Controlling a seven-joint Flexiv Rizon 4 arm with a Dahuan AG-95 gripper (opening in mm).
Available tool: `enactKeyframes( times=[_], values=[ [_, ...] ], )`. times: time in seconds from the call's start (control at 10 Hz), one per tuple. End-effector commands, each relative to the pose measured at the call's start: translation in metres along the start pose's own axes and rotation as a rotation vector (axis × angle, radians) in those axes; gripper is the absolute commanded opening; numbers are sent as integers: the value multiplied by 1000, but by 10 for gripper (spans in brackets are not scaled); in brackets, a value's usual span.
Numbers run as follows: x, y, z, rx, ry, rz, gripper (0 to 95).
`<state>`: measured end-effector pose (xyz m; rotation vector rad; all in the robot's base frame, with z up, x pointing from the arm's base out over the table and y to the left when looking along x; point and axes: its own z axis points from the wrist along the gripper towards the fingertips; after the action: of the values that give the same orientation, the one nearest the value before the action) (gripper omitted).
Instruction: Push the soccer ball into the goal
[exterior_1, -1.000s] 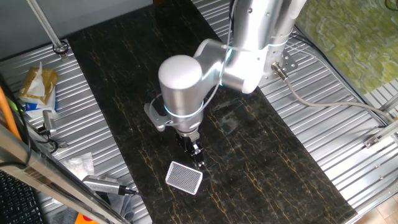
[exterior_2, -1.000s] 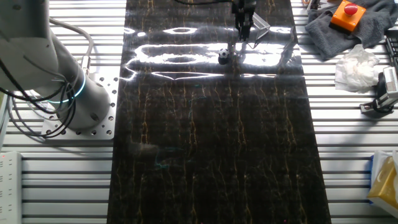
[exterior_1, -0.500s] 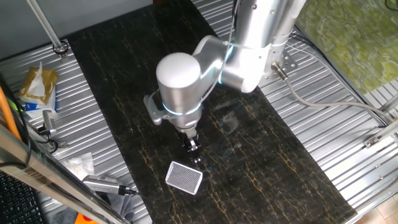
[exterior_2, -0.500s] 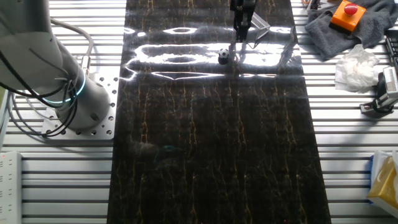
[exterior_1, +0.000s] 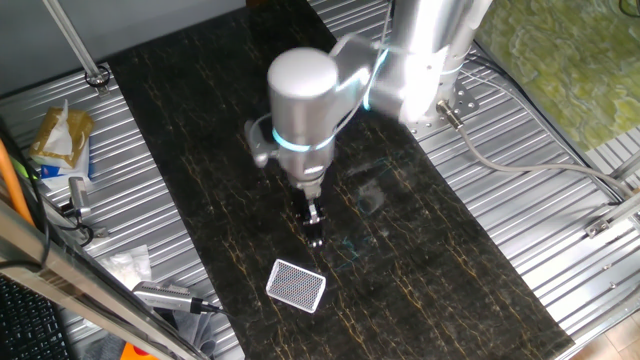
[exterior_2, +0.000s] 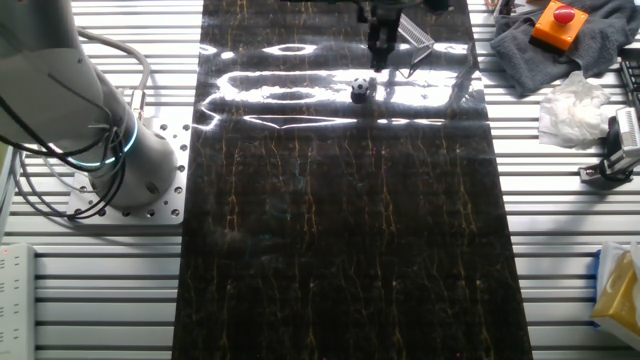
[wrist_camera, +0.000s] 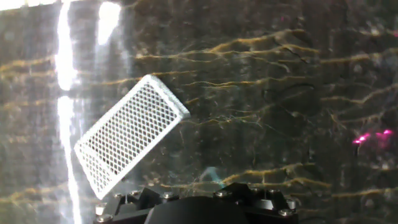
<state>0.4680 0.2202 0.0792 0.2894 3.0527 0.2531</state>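
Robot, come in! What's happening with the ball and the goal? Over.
Gripper above the mat, fingers' state unclear. Soccer ball loose on the mat, not in the goal. Nothing seen blocking the goal's mouth.

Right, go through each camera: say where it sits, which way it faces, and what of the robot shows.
One fixed view: high, off one end of the table, looking down at the goal, arm and claw.
The other fixed view: overhead from the robot base's end, facing the soccer ball and claw at the far end.
Hand view: on the hand, looking down onto the goal; only the hand's underside shows.
Shared: goal, dark tabletop.
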Motion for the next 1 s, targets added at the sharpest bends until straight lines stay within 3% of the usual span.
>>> enactKeyframes(
  times=[0.1,0.4,0.6,0.7,1.0],
  values=[
    [6,-10,-2,-9,-30,44,760],
    [6,-17,18,-28,-78,70,760],
    [4,-18,33,-74,-81,81,760],
    [3,-18,37,-80,-76,82,760],
    [3,-18,39,-111,-69,86,760]
  ],
)
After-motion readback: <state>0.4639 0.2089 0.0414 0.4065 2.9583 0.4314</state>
